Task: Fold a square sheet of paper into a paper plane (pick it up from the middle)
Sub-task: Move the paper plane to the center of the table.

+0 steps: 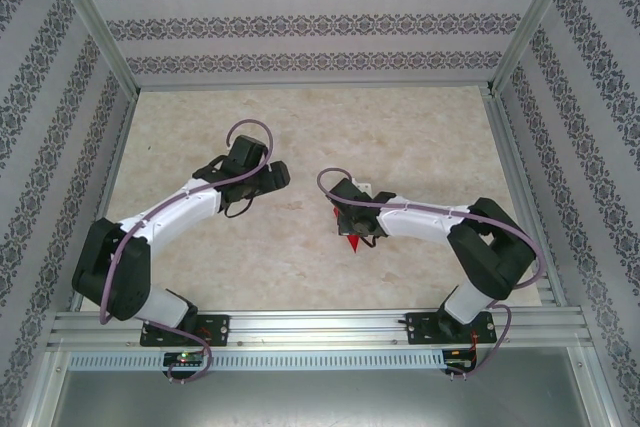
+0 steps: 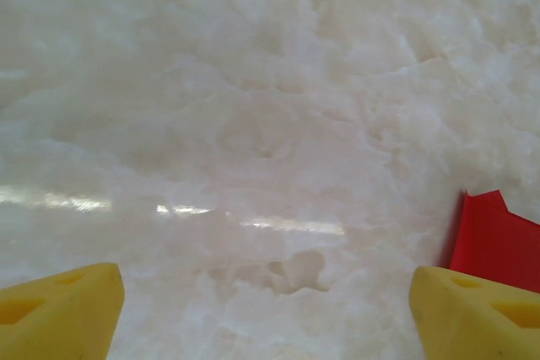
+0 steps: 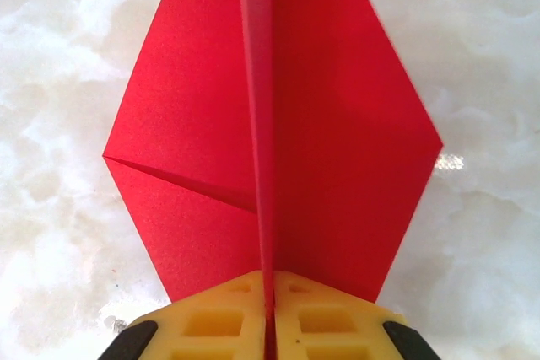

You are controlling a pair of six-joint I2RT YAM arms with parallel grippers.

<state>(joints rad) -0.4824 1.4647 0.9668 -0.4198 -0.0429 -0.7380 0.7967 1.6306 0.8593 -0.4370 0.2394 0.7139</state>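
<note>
Paper plane (image 3: pixel 278 124): red, centre-right on the table (image 1: pixel 300 127), pinched at its raised middle crease by the right gripper (image 3: pixel 268 314), jaws clenched on it. Long axis runs straight out from those fingers. Left gripper (image 2: pixel 266 314) spread wide, empty; plane just to its right.

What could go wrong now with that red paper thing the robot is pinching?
The right tool pinches the paper plane by its thin centre crease, so it might slip out or tear. The open left tool sits close beside the plane's edge and might bump or crumple it.
</note>
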